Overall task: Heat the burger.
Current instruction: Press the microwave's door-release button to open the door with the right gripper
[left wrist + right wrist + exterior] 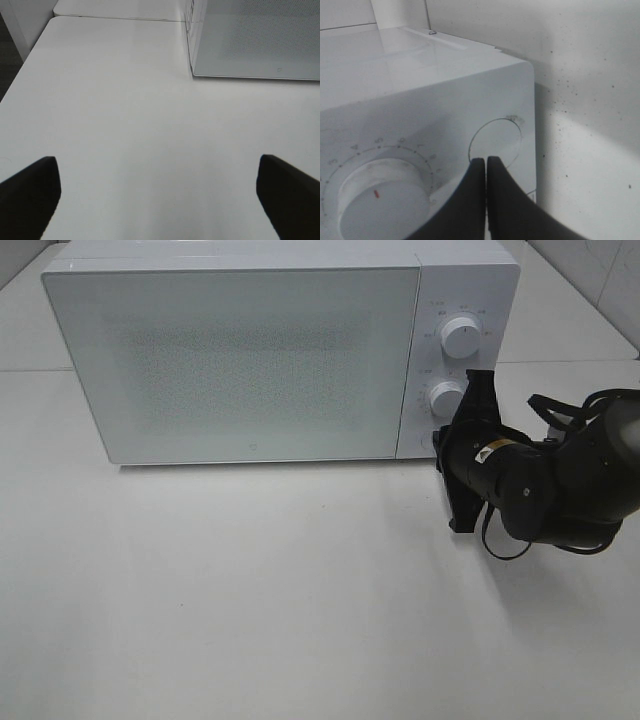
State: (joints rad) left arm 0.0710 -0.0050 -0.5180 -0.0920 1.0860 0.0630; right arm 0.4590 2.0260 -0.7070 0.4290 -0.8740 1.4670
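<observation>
With right fingers (470,205) together, push squarely into round white flush button (496,141) just ahead, clear of white dial (382,207) alongside.

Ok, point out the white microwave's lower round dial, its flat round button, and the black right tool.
White lower round dial (447,398): exterior high view, centre of the knob face.
Flat round button (496,141): right wrist view, middle of its face.
Black right tool (485,161): right wrist view, between its closed fingertips.
</observation>
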